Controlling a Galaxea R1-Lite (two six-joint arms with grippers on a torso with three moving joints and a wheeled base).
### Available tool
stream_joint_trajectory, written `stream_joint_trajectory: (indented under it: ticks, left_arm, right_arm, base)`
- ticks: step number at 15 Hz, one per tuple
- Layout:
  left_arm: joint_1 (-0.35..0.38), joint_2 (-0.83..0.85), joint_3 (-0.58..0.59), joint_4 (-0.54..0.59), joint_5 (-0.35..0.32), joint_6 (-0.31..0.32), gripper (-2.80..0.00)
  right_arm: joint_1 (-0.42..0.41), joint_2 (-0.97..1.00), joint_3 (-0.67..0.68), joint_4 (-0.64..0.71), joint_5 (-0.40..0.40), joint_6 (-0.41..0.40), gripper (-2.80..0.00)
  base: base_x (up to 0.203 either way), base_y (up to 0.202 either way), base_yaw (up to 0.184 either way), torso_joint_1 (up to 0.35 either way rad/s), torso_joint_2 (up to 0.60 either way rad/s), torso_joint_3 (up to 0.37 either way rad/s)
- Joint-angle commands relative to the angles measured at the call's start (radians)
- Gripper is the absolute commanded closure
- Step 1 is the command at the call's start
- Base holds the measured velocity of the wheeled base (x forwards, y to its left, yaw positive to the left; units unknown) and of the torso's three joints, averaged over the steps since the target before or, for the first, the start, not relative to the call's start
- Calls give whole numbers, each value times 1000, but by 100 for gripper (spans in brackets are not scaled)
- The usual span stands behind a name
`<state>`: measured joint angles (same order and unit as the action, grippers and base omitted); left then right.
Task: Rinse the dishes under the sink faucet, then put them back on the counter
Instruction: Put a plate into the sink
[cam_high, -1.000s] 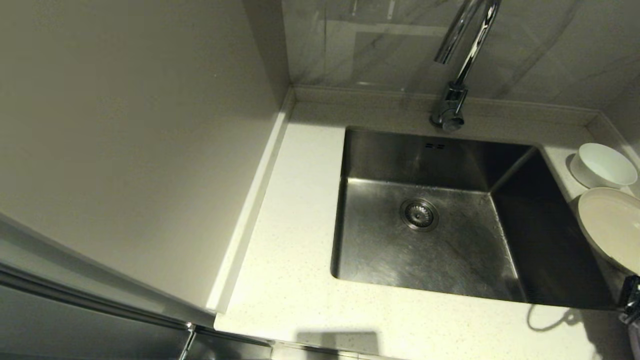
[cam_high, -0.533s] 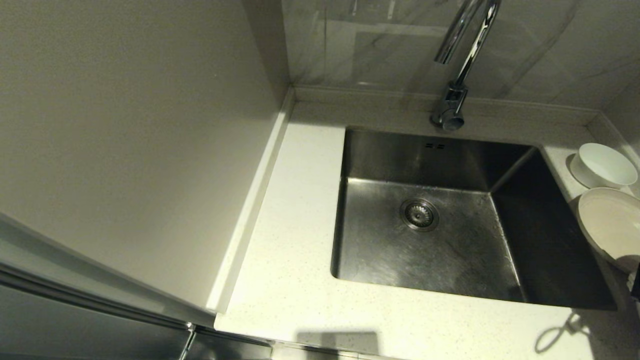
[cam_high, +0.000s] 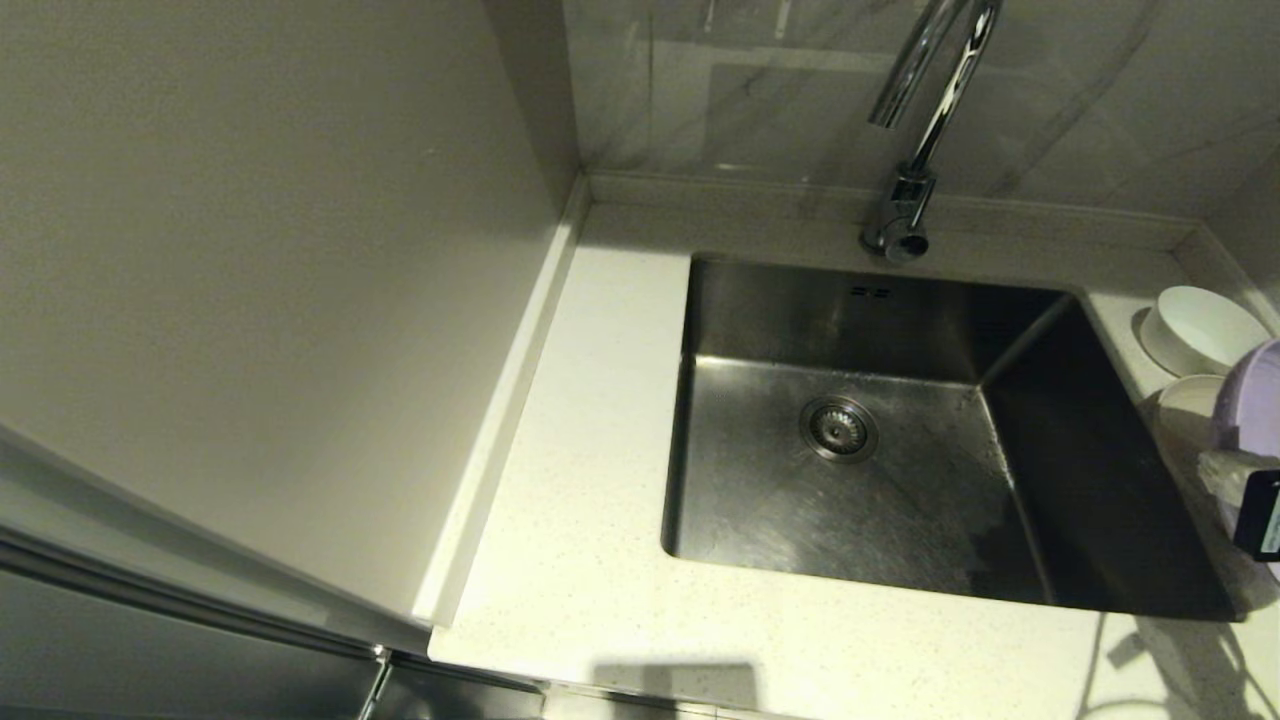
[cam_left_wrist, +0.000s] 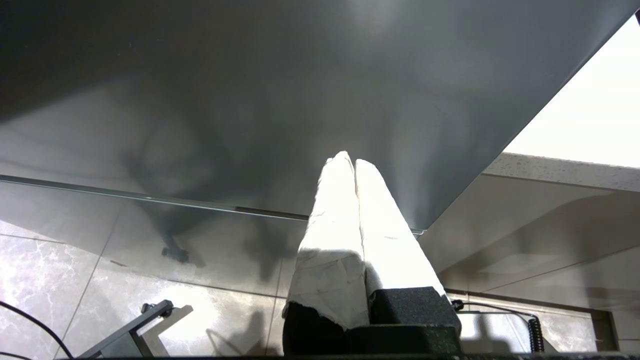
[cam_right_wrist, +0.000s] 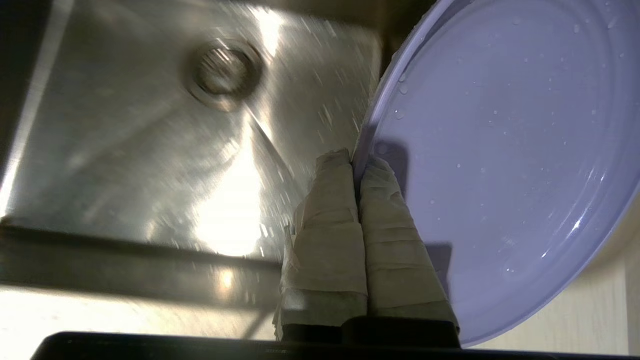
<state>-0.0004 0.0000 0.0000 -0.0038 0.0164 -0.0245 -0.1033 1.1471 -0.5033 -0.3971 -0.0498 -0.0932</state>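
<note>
Right hand clamped on rim of lilac plate, plate tilted up on edge at right side of sink, over the right surface strip. Same plate seen at far right edge of head view, partly cut off. Water droplets on plate face, so judged already wet, but just picked up and probably not yet rinsed; cannot confirm. No water stream visible from faucet; spout ends above back of basin. Basin floor looks wet and streaked, drain bare, nothing lying in sink.

White bowl upright on surface at right of sink, near back corner. Cream plate just in front of bowl, mostly hidden behind lilac plate. Neither looks touched; wet or dry impossible to tell.

Left hand closed with fingers pressed together, empty, parked low beside a cabinet front, out of head view.

Progress judged early: one dish in hand, probably none rinsed yet. Left: rinse lilac plate under faucet and put it back, then bowl and cream plate under faucet and back.
</note>
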Motion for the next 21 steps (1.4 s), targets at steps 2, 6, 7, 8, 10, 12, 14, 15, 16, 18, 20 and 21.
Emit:
stream_joint_trajectory:
  ticks: [2, 6, 7, 8, 10, 12, 14, 15, 16, 18, 20, 21]
  left_arm:
    - [0, -3, 0, -1, 0, -2, 0]
    - [0, -3, 0, -1, 0, -2, 0]
    - [0, -3, 0, -1, 0, -2, 0]
    - [0, -3, 0, -1, 0, -2, 0]
    - [0, -3, 0, -1, 0, 0, 0]
    - [-1, -3, 0, -1, 0, -2, 0]
    - [0, -3, 0, -1, 0, 0, 0]
    - [0, -3, 0, -1, 0, -1, 0]
    - [0, -3, 0, -1, 0, -2, 0]
    - [0, -3, 0, -1, 0, 0, 0]
    - [0, -3, 0, -1, 0, -2, 0]
    - [0, -3, 0, -1, 0, -2, 0]
  right_arm:
    - [145, 39, 3, -142, 5, -75, 0]
    - [339, 233, -20, -367, 5, -132, 0]
    - [387, 275, -24, -418, 6, -138, 0]
    - [432, 307, -30, -445, 6, -142, 0]
    - [480, 370, -34, -459, 7, -144, 0]
    - [509, 437, -42, -462, 7, -145, 0]
    - [514, 508, -58, -463, 15, -148, 0]
    - [514, 539, -83, -462, 24, -148, 0]
    - [514, 560, -120, -458, 30, -145, 0]
    - [502, 579, -231, -367, 58, -128, 0]
    - [481, 603, -402, -73, 91, -93, 0]
    - [473, 625, -505, 86, 100, -71, 0]
  base:
    - [0, 0, 0, 0, 0, 0]
    - [0, 0, 0, 0, 0, 0]
    - [0, 0, 0, 0, 0, 0]
    - [0, 0, 0, 0, 0, 0]
    - [0, 0, 0, 0, 0, 0]
    - [0, 0, 0, 0, 0, 0]
    - [0, 0, 0, 0, 0, 0]
    - [0, 0, 0, 0, 0, 0]
    - [0, 0, 0, 0, 0, 0]
    - [0, 0, 0, 0, 0, 0]
    - [0, 0, 0, 0, 0, 0]
    - [0, 0, 0, 0, 0, 0]
